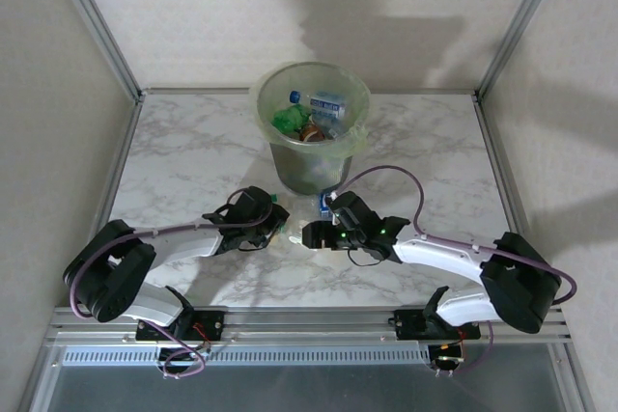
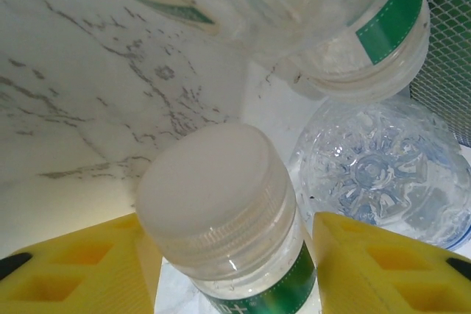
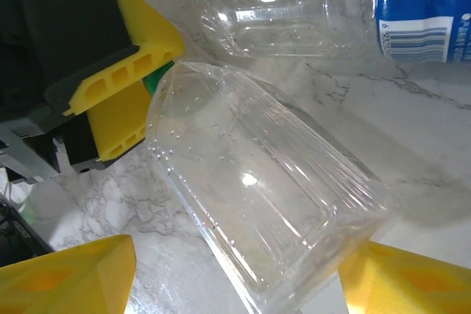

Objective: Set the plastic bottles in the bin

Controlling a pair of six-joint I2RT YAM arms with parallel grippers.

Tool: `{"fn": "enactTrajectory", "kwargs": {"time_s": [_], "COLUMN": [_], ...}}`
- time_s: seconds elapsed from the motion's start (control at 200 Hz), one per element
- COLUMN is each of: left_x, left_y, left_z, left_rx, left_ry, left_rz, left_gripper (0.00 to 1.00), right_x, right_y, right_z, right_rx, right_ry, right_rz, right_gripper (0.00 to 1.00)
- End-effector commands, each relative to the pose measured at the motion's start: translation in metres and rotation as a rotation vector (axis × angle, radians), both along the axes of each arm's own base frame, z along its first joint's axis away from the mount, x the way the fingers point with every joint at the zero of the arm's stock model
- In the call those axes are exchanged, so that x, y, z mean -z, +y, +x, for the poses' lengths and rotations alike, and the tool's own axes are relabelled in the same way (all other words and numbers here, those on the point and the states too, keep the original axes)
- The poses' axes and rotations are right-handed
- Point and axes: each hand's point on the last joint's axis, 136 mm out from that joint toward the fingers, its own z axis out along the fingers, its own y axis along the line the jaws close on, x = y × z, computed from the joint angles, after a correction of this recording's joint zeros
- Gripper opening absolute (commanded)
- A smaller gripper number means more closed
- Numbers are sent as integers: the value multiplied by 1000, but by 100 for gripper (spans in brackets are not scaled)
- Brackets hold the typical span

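The left gripper (image 2: pixel 232 237) and right gripper (image 3: pixel 239 255) sit low on the tabletop (image 1: pixel 193 142) just before the bin (image 1: pixel 266 103), likely because the remaining plastic bottles (image 2: pixel 375 174) lie there. The left jaws flank the neck of a white-capped bottle (image 2: pixel 217 196), though whether they pinch it cannot be told; the right jaws stand spread wide about a clear crushed bottle (image 3: pixel 257 189). A blue-labelled bottle (image 3: pixel 419 12) beyond is cut off.

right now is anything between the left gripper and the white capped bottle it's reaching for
Nothing visible does. The neck of the white-capped bottle sits between the yellow fingers of the left gripper. A green-labelled bottle and a clear bottle lie just past it, not in the gap.
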Motion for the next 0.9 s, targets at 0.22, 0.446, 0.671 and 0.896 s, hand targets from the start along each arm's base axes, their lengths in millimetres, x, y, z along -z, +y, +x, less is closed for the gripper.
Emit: {"fn": "enactTrajectory", "kwargs": {"time_s": [0.22,0.446,0.671,0.896], "left_x": [0,5,11,-6], "left_y": [7,7,4,4], "left_z": [3,6,8,8], "left_rx": [23,34,46,53], "left_ry": [1,4,15,-12], "left_rz": [119,156,168,173], "left_gripper": [51,51,37,28], "right_x": [-44,-64,-68,-77], "right_y": [-17,-26,-26,-26], "right_z": [5,5,7,9], "right_rx": [54,79,86,88], "right_ry": [-106,-144,-153,-172], "right_rz": [10,25,29,36], "right_gripper": [77,80,79,79]}}
